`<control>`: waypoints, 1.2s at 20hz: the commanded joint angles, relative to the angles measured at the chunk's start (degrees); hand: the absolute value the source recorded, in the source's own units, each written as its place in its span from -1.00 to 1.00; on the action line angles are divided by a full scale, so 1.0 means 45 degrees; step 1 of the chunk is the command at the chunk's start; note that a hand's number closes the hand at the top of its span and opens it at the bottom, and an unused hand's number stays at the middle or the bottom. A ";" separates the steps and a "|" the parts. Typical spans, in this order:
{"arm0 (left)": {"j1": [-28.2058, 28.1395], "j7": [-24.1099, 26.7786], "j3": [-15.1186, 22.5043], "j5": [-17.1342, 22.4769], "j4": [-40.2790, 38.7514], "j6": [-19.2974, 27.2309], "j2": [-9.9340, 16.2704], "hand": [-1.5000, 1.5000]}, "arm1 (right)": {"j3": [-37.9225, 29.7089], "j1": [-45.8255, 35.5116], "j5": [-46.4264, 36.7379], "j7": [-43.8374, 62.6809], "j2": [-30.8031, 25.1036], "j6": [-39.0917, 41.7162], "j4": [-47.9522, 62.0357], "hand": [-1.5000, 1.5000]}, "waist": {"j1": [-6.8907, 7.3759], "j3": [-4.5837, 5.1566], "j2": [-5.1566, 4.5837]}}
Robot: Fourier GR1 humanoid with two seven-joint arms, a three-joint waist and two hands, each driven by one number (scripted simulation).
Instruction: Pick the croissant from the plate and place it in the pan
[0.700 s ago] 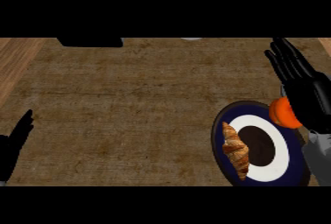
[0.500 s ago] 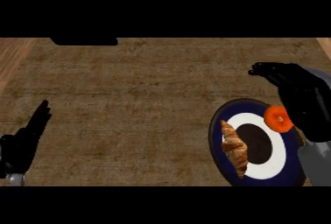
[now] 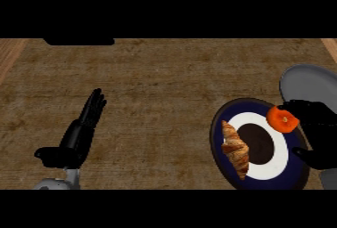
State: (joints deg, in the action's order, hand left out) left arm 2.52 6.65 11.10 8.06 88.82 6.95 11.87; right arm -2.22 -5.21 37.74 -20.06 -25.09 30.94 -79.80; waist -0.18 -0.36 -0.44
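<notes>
A golden-brown croissant [image 3: 236,149] lies on the left side of a plate [image 3: 221,127] with a dark blue rim, white ring and dark centre, at the lower right. The grey pan [image 3: 308,82] shows partly, just behind the plate at the right edge. My right hand [image 3: 320,133] hangs over the plate's right side, fingers bent and thumb spread apart, holding nothing and well clear of the croissant. An orange round thing [image 3: 283,119] sits at the plate's upper right, against that hand. My left hand [image 3: 80,131] rests open at the lower left, fingers straight.
The brown counter top [image 3: 164,89] stretches between the two hands. A dark object [image 3: 79,41] sits at the far edge, top left. Lighter wooden strips [image 3: 10,53] run along the left and right borders.
My right hand has come down and back from the far right onto the plate's right side. My left hand has risen further into view. The pan has come into view.
</notes>
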 commanded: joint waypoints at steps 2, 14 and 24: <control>-0.0022 -0.0021 0.0927 -0.0478 0.0238 0.0343 -0.0893 0.00 | -0.1339 -0.0549 -0.1874 -0.3046 -0.1449 0.2853 0.3413 -1.00 | 0.0256 0.0030 0.0000; 0.0065 -0.0052 0.0502 -0.0394 0.0294 -0.0100 -0.0604 0.00 | 0.1022 -0.2609 -0.6780 -0.4040 -0.2479 0.1717 0.3148 -1.00 | 0.0282 0.0065 0.0059; 0.0007 0.0161 0.0185 -0.0491 -0.0066 -0.0145 -0.0659 0.00 | 0.4048 -0.2901 -1.1116 -0.3790 -0.2674 -0.0373 0.1370 -1.00 | 0.0131 0.0081 0.0092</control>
State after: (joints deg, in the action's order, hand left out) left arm 2.91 6.73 12.96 5.89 89.37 6.78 8.41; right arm 12.35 -17.53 -5.76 -34.45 -36.86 29.29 -71.66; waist 0.73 -0.04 -0.10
